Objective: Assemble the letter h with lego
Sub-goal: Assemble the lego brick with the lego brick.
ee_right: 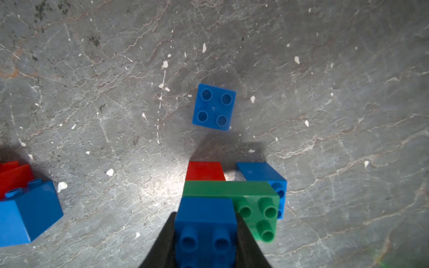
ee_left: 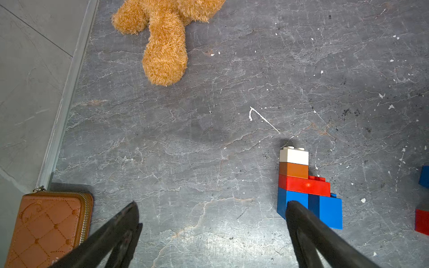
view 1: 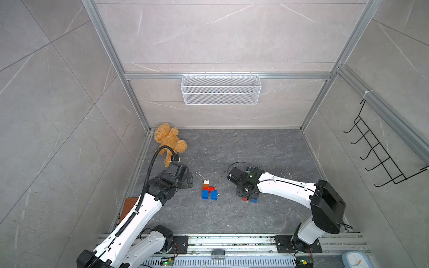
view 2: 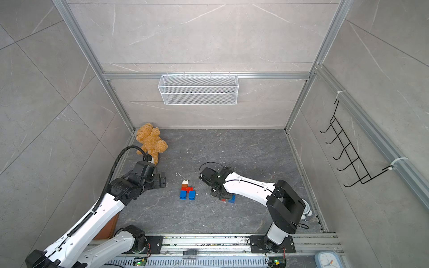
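Our right gripper (ee_right: pixel 205 217) clamps a blue brick (ee_right: pixel 205 232); our left gripper (ee_left: pixel 211 205) hangs wide apart, holding nothing.
The clamped brick joins a green brick (ee_right: pixel 232 189), with a red brick (ee_right: pixel 205 171) touching it. A loose blue square (ee_right: pixel 214 107) lies near them. The white, brown, red and blue stack (view 1: pixel 209 190) sits on the table (view 1: pixel 255 150) between our grippers.

Both top views are bright, with soft shadows, and the walls (view 1: pixel 46 104) stay straight to the edges. In the right wrist view the floor (ee_right: pixel 160 185) shines white and the closest blue brick (ee_right: pixel 205 220) looks fuzzy.
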